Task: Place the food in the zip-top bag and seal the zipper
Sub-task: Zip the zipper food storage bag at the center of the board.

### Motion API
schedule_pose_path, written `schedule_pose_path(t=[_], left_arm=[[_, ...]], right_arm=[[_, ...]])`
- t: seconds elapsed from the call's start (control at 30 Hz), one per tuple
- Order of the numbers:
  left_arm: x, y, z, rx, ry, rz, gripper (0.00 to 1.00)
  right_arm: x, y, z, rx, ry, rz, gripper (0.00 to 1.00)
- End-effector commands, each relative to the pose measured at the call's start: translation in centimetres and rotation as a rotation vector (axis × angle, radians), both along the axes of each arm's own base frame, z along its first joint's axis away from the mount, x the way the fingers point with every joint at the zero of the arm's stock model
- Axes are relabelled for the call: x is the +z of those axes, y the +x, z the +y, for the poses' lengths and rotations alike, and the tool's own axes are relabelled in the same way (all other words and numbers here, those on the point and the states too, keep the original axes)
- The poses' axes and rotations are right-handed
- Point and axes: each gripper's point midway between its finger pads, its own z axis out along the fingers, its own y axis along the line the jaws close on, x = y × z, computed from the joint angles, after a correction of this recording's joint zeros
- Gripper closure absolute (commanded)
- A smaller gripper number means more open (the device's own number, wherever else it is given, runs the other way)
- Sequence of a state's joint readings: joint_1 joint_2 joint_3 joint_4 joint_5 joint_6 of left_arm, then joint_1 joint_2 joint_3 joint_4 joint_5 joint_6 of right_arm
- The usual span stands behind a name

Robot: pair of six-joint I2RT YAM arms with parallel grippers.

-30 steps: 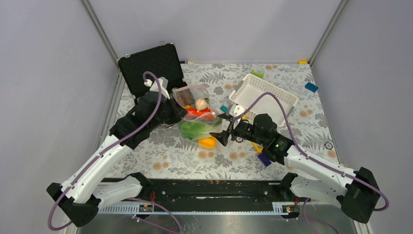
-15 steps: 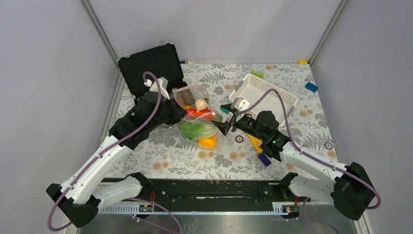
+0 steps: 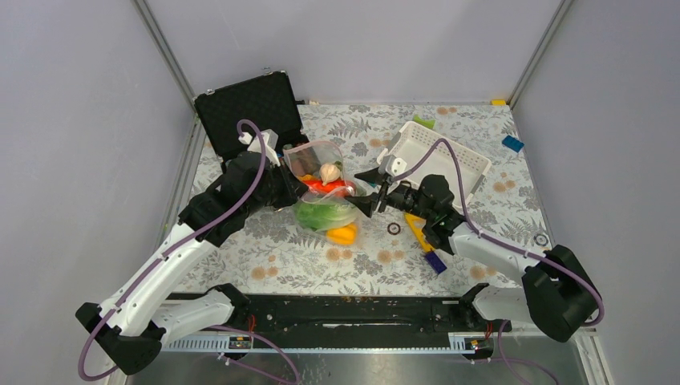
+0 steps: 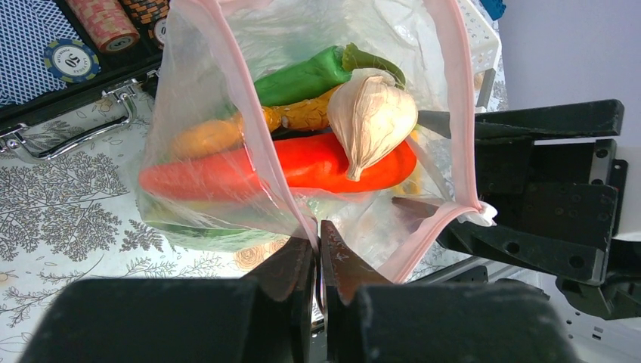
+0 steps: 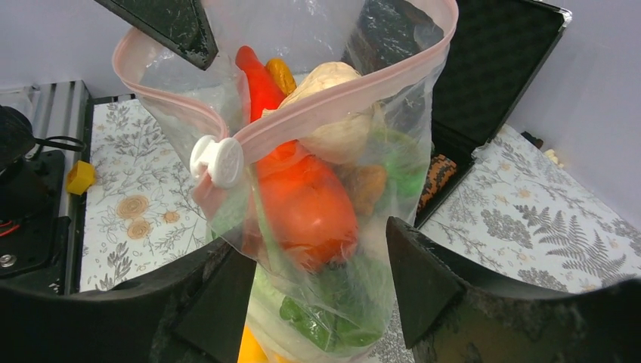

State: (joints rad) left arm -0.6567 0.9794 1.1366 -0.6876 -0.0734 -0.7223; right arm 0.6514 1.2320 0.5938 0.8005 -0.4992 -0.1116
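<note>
The zip-top bag [image 3: 321, 192] hangs between both grippers, its mouth open. Inside lie food pieces: a red pepper [image 4: 317, 165], a garlic bulb [image 4: 372, 121], a green chili [image 4: 302, 76], an orange lumpy piece [image 4: 215, 138] and green lettuce [image 3: 323, 212]. A yellow-orange pepper [image 3: 342, 234] shows at the bag's low end. My left gripper [image 4: 318, 248] is shut on the pink zipper [image 4: 249, 128] strip. My right gripper [image 5: 314, 280] is open, its jaws standing either side of the bag's body below the white slider [image 5: 218, 160].
An open black case [image 3: 248, 108] with poker chips [image 4: 106, 23] stands behind the bag. A white basket [image 3: 437, 160] sits at the back right. A yellow block [image 3: 417, 233], a blue block [image 3: 435, 261] and a black ring [image 3: 394, 228] lie under the right arm.
My right gripper has shifted a little beside the bag at the same height, and its jaws have narrowed around it. The left gripper has kept its hold.
</note>
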Motion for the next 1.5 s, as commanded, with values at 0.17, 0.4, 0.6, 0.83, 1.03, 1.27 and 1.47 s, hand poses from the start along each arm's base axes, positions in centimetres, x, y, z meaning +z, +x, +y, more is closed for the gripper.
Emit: schedule_pose_path(t=[0.17, 0.4, 0.6, 0.83, 1.03, 1.27, 1.47], left_arm=[[2.3, -0.2, -0.3, -0.028, -0.042, -0.056, 0.94], [2.3, -0.1, -0.1, -0.019, -0.035, -0.063, 0.93], [3.7, -0.2, 1.5, 0.020, -0.002, -0.115, 0.74], [9.1, -0.9, 4.0, 0.050, 0.000, -0.307, 0.20], [16.4, -2.4, 1.4, -0.192, -0.044, -0.588, 0.01], [18.5, -6.2, -4.8, -0.703, -0.059, -0.783, 0.01], [14.7, -5.5, -8.4, -0.887, 0.064, -0.756, 0.01]], right_arm=[[5.0, 0.0, 1.4, 0.090, 0.141, -0.102, 0.35], [5.5, -0.4, 1.6, 0.119, 0.156, -0.097, 0.72], [6.4, -2.3, 0.9, 0.219, 0.164, -0.065, 0.95], [8.5, -5.6, 0.0, 0.327, 0.125, -0.047, 0.97], [9.9, -6.5, -0.7, 0.344, 0.157, 0.044, 0.98], [11.0, -6.9, -1.0, 0.349, 0.144, 0.117, 1.00], [10.8, -6.6, -1.5, 0.271, 0.089, 0.282, 1.00]])
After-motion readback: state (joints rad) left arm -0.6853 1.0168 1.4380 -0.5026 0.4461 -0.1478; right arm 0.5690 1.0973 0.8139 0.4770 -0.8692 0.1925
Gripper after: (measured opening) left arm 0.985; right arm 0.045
